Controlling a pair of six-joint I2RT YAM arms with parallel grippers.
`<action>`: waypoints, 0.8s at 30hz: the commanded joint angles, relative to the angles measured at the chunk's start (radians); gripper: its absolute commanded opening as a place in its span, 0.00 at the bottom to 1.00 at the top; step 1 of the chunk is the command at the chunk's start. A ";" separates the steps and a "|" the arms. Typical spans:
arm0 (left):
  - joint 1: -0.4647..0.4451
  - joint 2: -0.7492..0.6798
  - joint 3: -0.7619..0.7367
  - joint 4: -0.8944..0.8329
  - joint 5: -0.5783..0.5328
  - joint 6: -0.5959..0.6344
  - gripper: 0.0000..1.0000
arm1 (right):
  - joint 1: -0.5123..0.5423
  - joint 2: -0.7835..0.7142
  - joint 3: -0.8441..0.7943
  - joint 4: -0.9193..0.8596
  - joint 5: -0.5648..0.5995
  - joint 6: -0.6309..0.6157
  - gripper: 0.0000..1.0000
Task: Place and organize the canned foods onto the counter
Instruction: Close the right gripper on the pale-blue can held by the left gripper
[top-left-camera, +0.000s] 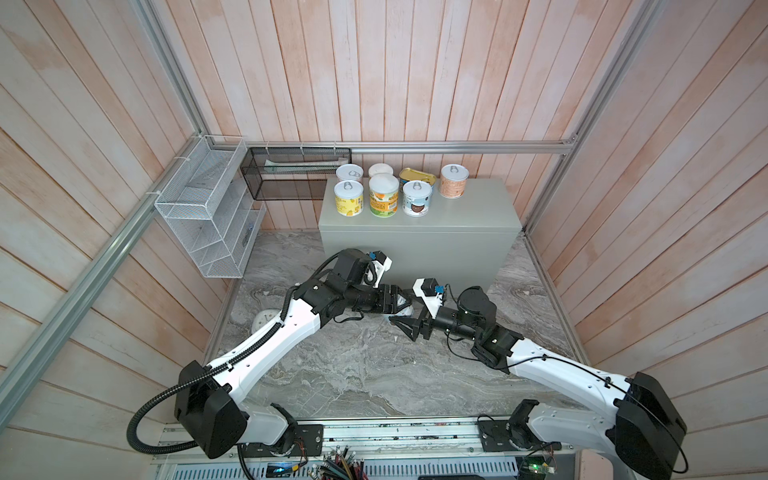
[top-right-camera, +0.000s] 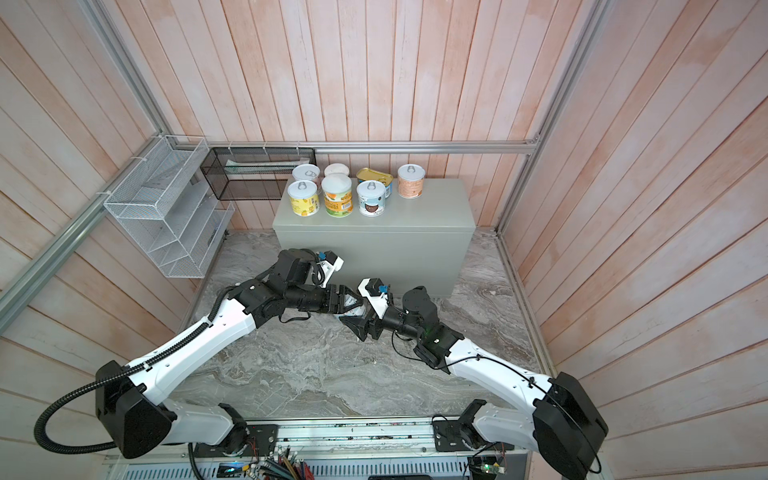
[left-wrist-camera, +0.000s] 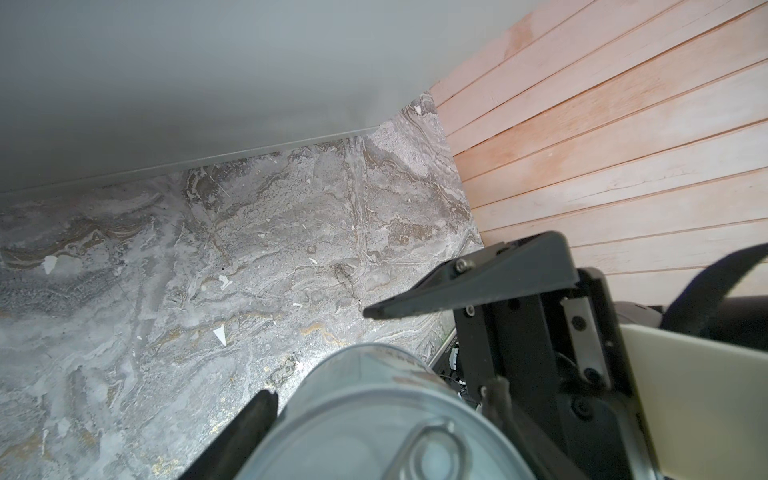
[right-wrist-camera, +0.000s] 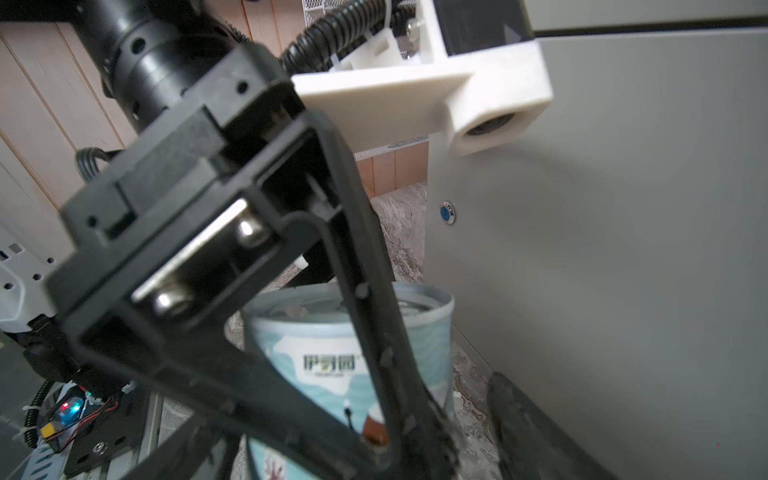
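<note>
The blue can (right-wrist-camera: 324, 365) carries three green Chinese characters on a white patch, seemingly 伊寻园, with a smaller grey line beneath too blurred to read. In both top views the orange can (top-left-camera: 383, 199) (top-right-camera: 337, 199) shows a barcode with unreadable digits; print on the yellow can (top-left-camera: 349, 203) and pink can (top-left-camera: 454, 185) is too small to read

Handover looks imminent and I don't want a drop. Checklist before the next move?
1. Left gripper shut on the blue can: ok.
2. Right gripper jaws open, close by that can: ok.
3. Right fingers straddling the can: ok.
4. Can lifted off the marble surface: ok.
5. Free room on the counter, right of the pink can: ok.
6. Six cans and gold tin standing orderly there: ok.
</note>
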 joint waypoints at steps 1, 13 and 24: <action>-0.004 -0.033 -0.012 0.064 0.048 -0.009 0.60 | 0.008 0.022 0.036 0.060 0.014 0.025 0.88; -0.003 -0.042 -0.033 0.072 0.052 -0.009 0.60 | 0.016 0.086 0.042 0.155 0.026 0.080 0.74; -0.001 -0.043 -0.056 0.083 0.019 -0.027 0.69 | 0.018 0.084 0.041 0.199 0.085 0.145 0.56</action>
